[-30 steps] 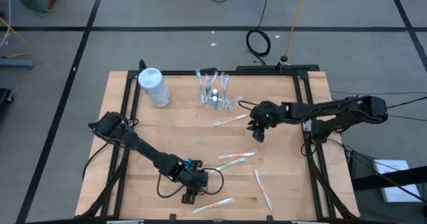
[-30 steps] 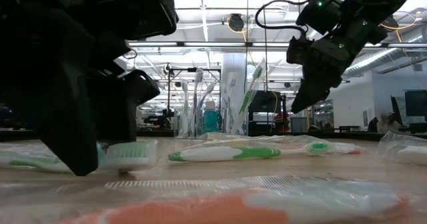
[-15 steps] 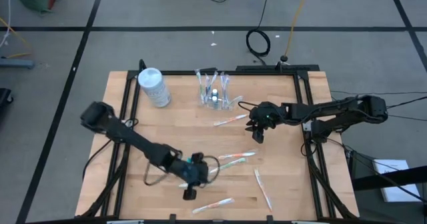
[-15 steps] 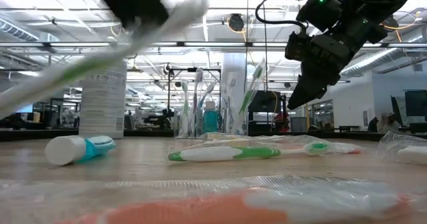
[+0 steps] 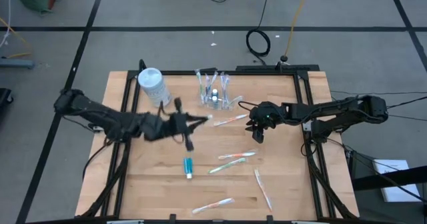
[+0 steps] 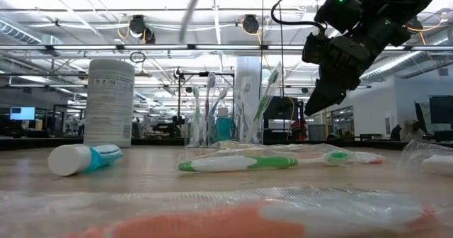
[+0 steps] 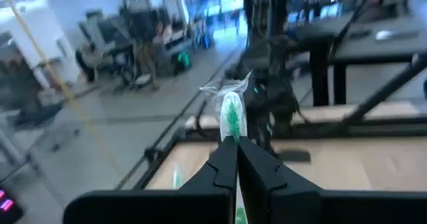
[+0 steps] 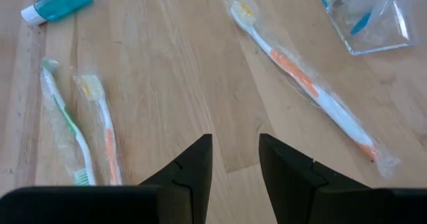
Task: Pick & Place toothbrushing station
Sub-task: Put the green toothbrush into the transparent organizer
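Note:
My left gripper (image 5: 193,122) hangs above the table's middle, left of the clear cup (image 5: 213,95), shut on a green-and-white toothbrush (image 7: 231,114) in a clear wrapper. The cup holds several upright toothbrushes (image 6: 209,110). My right gripper (image 5: 256,135) hovers open to the right of the cup, above an orange toothbrush (image 8: 300,77) that lies flat on the wood. A blue toothpaste tube (image 5: 188,167) lies on its side near the table's middle. More wrapped toothbrushes (image 5: 233,159) lie flat on the near half. My left gripper pinches the wrapped toothbrush between its two fingers (image 7: 223,161). The fingers run level, pointing toward the table's right side, and lie along the brush. The brush's green end (image 7: 231,107) sticks out past the fingertips. It is lifted clear of the table.
A white cylindrical container (image 5: 153,86) stands at the far left. Loose toothbrushes lie near the front edge (image 5: 213,205) and at the near right (image 5: 263,187). A black frame (image 5: 303,111) borders the table. Bare wood lies between the tube and the container.
My left gripper has taken hold of a green toothbrush near the table's near edge and lifted it clear. It has risen and swung toward the far side and the cup, tipping from pointing down to level. The toothpaste tube has stayed where it was.

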`<state>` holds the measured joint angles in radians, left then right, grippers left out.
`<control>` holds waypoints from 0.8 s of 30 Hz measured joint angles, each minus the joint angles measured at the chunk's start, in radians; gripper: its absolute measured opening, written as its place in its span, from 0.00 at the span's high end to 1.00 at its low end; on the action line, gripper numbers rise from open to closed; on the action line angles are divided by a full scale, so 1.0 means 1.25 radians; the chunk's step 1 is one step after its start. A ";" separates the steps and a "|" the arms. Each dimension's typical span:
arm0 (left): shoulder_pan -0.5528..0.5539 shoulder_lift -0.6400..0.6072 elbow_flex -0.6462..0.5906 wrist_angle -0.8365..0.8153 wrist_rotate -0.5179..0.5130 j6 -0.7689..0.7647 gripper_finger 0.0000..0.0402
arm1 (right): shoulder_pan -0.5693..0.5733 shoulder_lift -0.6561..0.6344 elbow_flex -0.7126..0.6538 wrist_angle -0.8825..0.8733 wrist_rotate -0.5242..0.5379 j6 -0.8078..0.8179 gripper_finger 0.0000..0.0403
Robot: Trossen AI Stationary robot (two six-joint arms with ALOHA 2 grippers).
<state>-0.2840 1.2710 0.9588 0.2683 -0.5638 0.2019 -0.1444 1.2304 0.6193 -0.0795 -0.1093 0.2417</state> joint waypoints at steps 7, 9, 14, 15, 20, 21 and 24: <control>0.264 0.027 -0.245 0.457 0.131 0.074 0.99 | 0.000 0.000 0.000 0.001 0.000 0.000 0.72; 0.333 0.045 -0.298 0.557 0.194 0.076 0.99 | 0.000 0.000 0.000 0.000 0.000 -0.002 0.72; 0.480 0.091 -0.362 0.679 0.323 0.065 0.99 | -0.013 0.000 0.000 0.001 0.000 -0.014 0.72; 0.500 0.102 -0.363 0.678 0.358 0.051 0.99 | -0.018 0.000 0.000 0.001 0.001 -0.014 0.72; 0.561 0.175 -0.358 0.682 0.395 -0.011 0.99 | -0.046 0.000 0.000 0.001 0.000 -0.015 0.72; 0.564 0.192 -0.358 0.680 0.396 -0.025 0.99 | -0.051 0.000 0.000 0.001 0.000 -0.014 0.72; 0.560 0.226 -0.358 0.678 0.400 -0.076 0.99 | -0.063 0.000 0.000 0.001 0.000 -0.015 0.72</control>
<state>0.4159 1.5533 0.5110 1.1156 -0.0644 0.1071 -0.2233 1.2301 0.6197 -0.0788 -0.1089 0.2235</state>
